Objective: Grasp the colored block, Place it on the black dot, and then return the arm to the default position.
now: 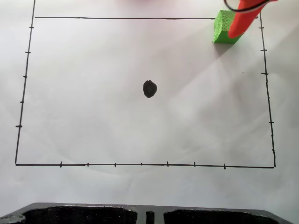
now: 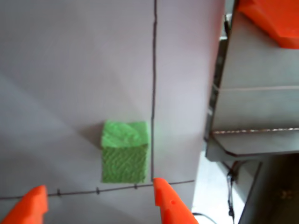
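Observation:
The green block (image 1: 221,28) sits on the white paper at the top right corner of the drawn rectangle in the fixed view. An orange finger (image 1: 241,22) of the arm comes in from the top edge and overlaps the block's right side. In the wrist view the block (image 2: 124,153) lies just left of a border line, a little beyond my fingertips. My gripper (image 2: 99,185) is open, its two orange fingertips spread wider than the block, with nothing between them. The black dot (image 1: 149,88) lies in the middle of the rectangle, far down-left of the block.
Thin black border lines with tick marks (image 1: 140,164) frame the paper. A black moulded object (image 1: 74,215) runs along the bottom edge of the fixed view. In the wrist view a grey panel (image 2: 257,93) and an orange arm part (image 2: 275,18) stand to the right.

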`<state>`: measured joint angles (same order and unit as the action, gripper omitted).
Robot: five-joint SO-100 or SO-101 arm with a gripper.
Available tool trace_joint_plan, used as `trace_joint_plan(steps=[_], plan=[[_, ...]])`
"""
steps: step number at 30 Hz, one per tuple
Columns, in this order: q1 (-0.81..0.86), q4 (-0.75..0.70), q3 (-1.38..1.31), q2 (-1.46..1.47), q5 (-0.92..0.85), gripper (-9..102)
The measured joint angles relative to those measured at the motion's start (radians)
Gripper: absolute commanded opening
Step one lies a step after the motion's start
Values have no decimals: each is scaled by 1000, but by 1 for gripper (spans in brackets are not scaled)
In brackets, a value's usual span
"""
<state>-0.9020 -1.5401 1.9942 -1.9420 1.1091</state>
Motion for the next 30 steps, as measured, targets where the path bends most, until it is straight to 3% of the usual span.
trace_joint_plan(steps=[30], plan=[[-49,60,-25,268,-29,38]])
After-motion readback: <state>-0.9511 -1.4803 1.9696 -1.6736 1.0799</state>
